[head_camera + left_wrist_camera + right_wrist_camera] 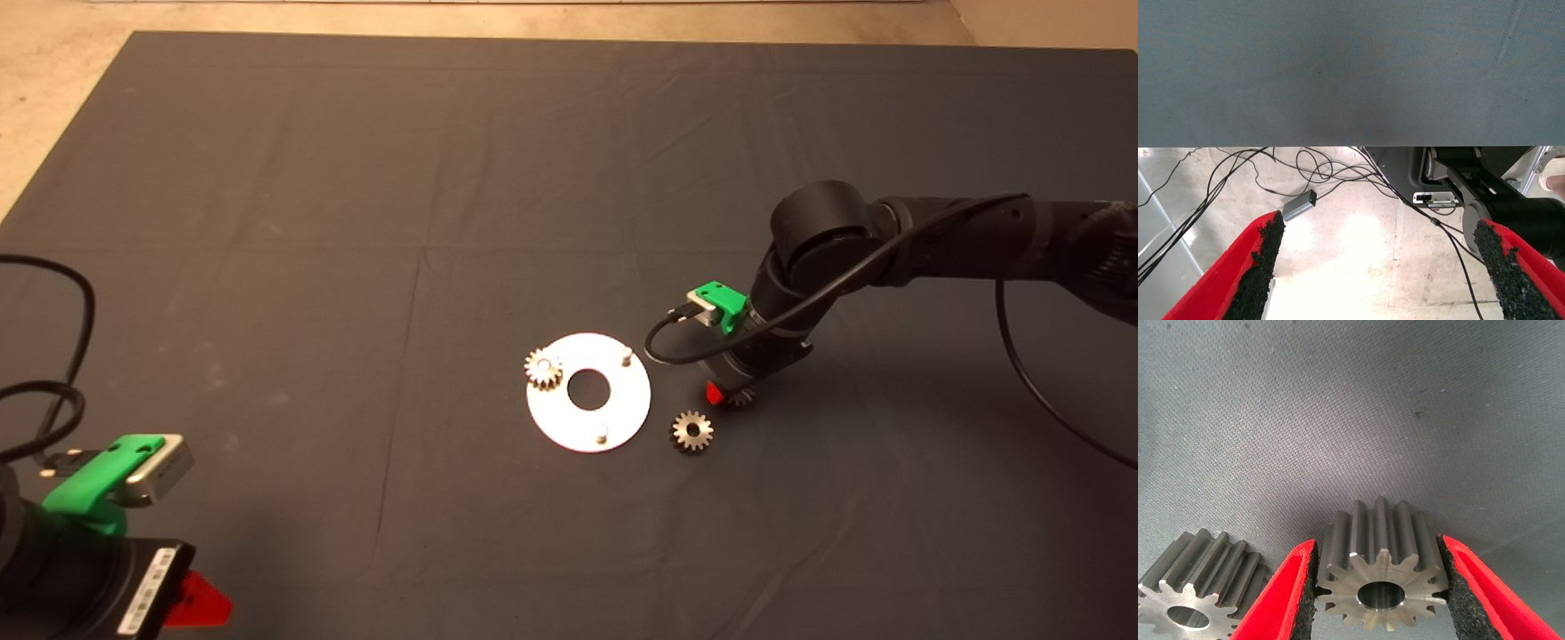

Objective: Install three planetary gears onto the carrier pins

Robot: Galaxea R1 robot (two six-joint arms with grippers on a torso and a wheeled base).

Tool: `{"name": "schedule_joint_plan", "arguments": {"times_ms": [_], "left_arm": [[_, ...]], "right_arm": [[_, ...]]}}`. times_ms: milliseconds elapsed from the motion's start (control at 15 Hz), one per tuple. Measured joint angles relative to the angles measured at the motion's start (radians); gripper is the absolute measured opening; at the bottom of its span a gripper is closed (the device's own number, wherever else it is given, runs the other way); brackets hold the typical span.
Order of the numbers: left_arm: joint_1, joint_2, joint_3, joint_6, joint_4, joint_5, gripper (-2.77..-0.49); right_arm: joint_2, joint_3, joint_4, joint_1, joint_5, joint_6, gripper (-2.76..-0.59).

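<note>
Our right gripper (1379,587) clamps a steel planetary gear (1381,583) across its teeth, on the mat (356,222) beside the carrier disc (622,404). We judge it heavy, rigid and slick. Our left gripper (1378,273) waits, spread.

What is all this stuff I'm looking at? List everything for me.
Mat: one, dark grey, covers the table.
Disc: one, white, large centre hole, mid-mat.
Pins: three, silvery, upright on the disc; two bare.
Gears: three, silvery metal; one on the disc's third pin, one flat on the mat beside the disc, one between the right fingers.
Cables: several, black, on the pale floor beyond the mat.
Right gripper: black with red fingers, down at the mat, pads against its gear.
Left gripper: fingers open, waiting at the lower left.
</note>
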Motion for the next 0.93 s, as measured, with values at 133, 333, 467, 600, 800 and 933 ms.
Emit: {"name": "schedule_joint_plan", "arguments": {"times_ms": [133,333,467,600,800,933], "left_arm": [[0.000,-0.003,0.000,0.002,0.000,0.000,-1.24],[0.000,-0.012,0.000,0.011,-0.003,0.000,-1.24],[0.000,-0.014,0.000,0.018,-0.003,0.000,-1.24],[0.000,-0.015,0.000,0.021,-0.003,0.000,-1.24],[0.000,-0.040,0.000,0.034,-0.003,0.000,-1.24],[-0.001,-0.064,0.000,0.051,-0.005,0.000,-1.24]], "right_arm": [[0.000,0.000,0.000,0.000,0.000,0.000,-2.18],[-0.001,0.000,0.000,0.000,0.001,0.000,-2.19],[-0.001,0.000,0.000,0.000,0.001,0.001,-2.21],[-0.001,0.000,0.000,0.000,0.001,0.002,-2.22],[-0.001,-0.001,0.000,0.000,0.001,0.004,-2.25],[-0.001,-0.001,0.000,0.000,0.001,0.004,-2.27]]}}
